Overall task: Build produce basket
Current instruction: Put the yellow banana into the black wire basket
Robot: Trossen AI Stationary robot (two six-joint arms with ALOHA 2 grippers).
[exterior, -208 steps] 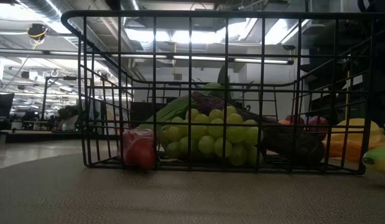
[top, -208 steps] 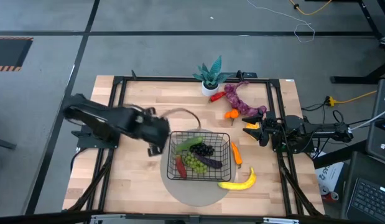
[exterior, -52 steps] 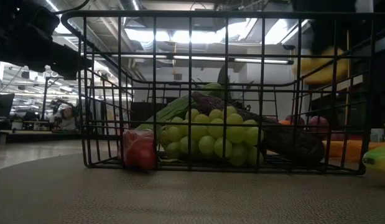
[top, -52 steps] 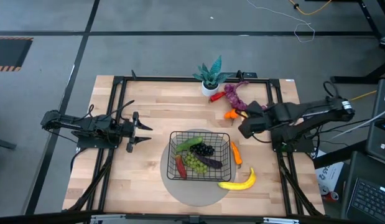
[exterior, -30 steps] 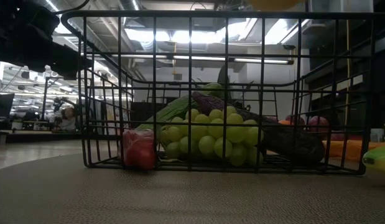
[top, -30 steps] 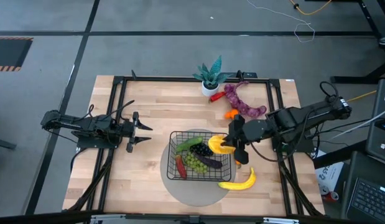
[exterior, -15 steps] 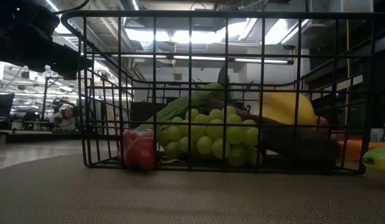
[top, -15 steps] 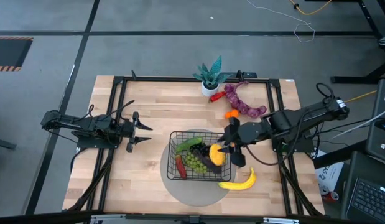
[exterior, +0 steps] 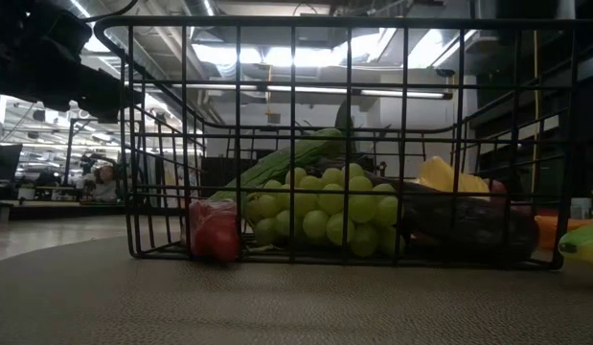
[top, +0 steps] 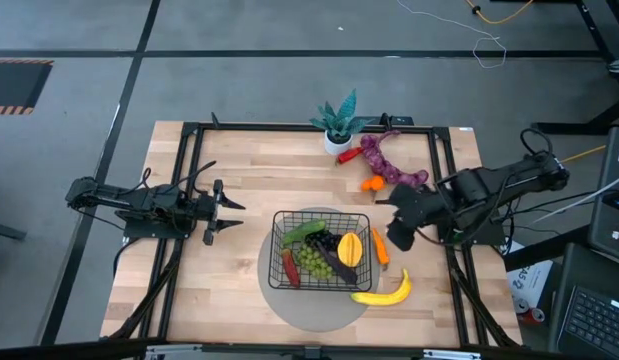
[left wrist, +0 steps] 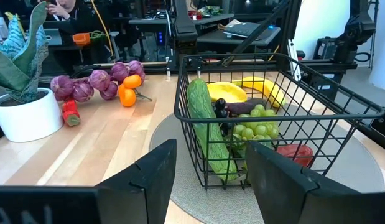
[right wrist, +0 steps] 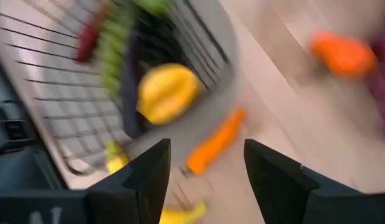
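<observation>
While yellow fruit point(top: 351, 247) lies in basket point(top: 279, 262) | right fingers point(right wrist: 158, 171) apart, seemingly empty, beside basket

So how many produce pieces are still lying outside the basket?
5, unless something hides behind the plant pot: banana in front of the basket, carrot at its right side, orange, purple string and a small red piece near the plant.

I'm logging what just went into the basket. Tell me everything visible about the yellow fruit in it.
The yellow fruit is a smooth, glossy, plastic-looking oval with faint ridges. It lies free in the black wire basket, at the side nearer the right arm, resting against the dark eggplant and beside the dark grapes. The right pincer is open just outside the basket, not touching it.
</observation>
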